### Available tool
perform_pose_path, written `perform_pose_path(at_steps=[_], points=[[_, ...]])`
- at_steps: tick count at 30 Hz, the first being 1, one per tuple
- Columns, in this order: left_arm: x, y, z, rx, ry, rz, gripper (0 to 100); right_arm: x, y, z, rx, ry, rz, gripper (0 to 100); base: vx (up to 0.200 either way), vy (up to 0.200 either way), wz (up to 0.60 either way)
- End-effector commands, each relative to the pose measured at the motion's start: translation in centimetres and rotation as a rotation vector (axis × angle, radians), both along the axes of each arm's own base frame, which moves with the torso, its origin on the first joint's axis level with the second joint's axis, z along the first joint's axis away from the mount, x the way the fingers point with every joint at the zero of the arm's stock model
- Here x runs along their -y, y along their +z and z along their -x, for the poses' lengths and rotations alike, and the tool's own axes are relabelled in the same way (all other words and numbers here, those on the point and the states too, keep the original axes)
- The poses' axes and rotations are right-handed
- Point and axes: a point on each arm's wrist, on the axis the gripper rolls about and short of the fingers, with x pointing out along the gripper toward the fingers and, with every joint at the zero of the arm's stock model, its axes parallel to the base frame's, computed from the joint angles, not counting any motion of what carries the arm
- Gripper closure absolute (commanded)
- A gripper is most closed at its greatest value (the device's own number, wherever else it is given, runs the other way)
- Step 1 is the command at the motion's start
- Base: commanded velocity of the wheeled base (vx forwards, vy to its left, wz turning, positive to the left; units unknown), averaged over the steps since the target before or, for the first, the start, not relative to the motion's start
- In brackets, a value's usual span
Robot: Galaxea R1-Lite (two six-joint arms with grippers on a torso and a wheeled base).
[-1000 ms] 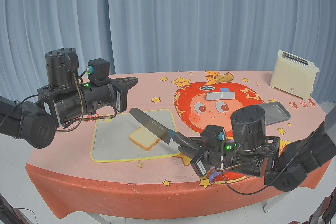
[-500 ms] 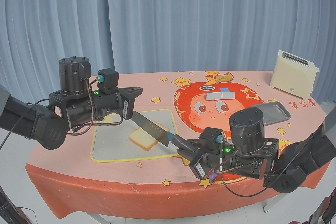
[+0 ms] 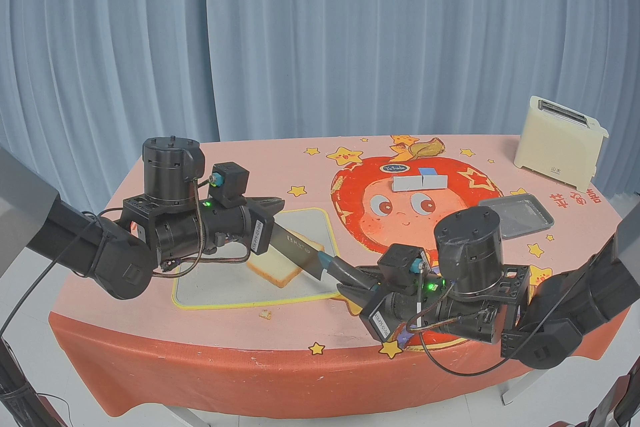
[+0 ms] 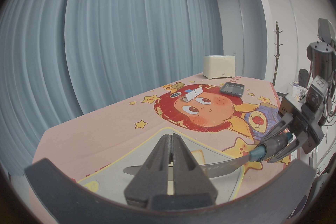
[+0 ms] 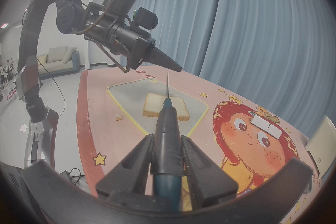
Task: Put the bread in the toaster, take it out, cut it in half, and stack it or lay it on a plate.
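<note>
A slice of bread lies on the pale cutting board with the yellow rim. My right gripper is shut on the blue handle of a knife. The blade lies slantwise over the slice, edge down. In the right wrist view the knife points straight at the bread. My left gripper is shut with nothing in it. It hovers just over the far end of the blade, above the bread's back edge. The left wrist view shows its fingers above the blade.
A cream toaster stands at the far right of the table. A dark tray lies in front of it. Two white blocks sit on the apple picture. A crumb lies near the front edge.
My left arm has come right and down, from the table's left side to just over the blade. The knife has stayed almost still over the bread.
</note>
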Motion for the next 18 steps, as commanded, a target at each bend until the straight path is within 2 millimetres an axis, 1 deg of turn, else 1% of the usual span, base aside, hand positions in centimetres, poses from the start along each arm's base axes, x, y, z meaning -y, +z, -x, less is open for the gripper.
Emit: perform_pose_path(at_steps=[1,7,11,13,16,18], points=[[0.4,-0.7,0.3,-0.015,-0.012,-0.007,100,0.0,0.1,0.0,0.003,-0.002,-0.003,100,0.000,0.000,0.00],[0.3,-1.6,0.4,-0.039,-0.010,-0.020,100,0.0,0.3,0.0,0.005,-0.001,-0.008,100,0.000,0.000,0.00],[0.3,-1.5,0.4,-0.022,-0.010,-0.010,100,-0.1,0.3,0.1,0.004,-0.001,-0.009,100,0.000,0.000,0.00],[0.4,-1.0,0.2,0.004,-0.009,0.005,100,-0.1,0.4,0.0,0.006,-0.001,-0.013,100,0.000,0.000,0.00],[0.4,0.3,-0.1,0.055,-0.007,0.032,100,-0.3,0.7,0.1,0.013,0.003,-0.020,100,0.000,0.000,0.00],[0.4,0.8,-0.1,0.069,-0.005,0.038,100,-0.8,1.4,-0.1,0.029,0.012,-0.036,100,0.000,0.000,0.00]])
